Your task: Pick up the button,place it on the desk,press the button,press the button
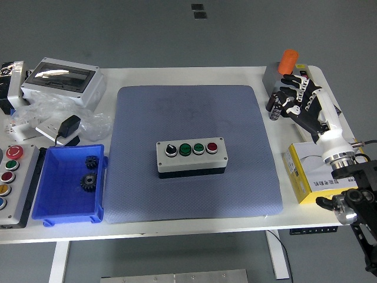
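Observation:
A grey button box lies in the middle of the blue-grey mat. On its top sit a black selector knob, two green buttons and a red button in a row. My right hand hovers over the table's right side, to the right of the mat and well apart from the box. Its fingers are spread and hold nothing. The left arm does not show.
An orange-handled grey device stands behind my right hand; a yellow and white carton lies under the forearm. At the left are a blue bin with two black gears, a panel of coloured buttons, a grey enclosure and plastic bags.

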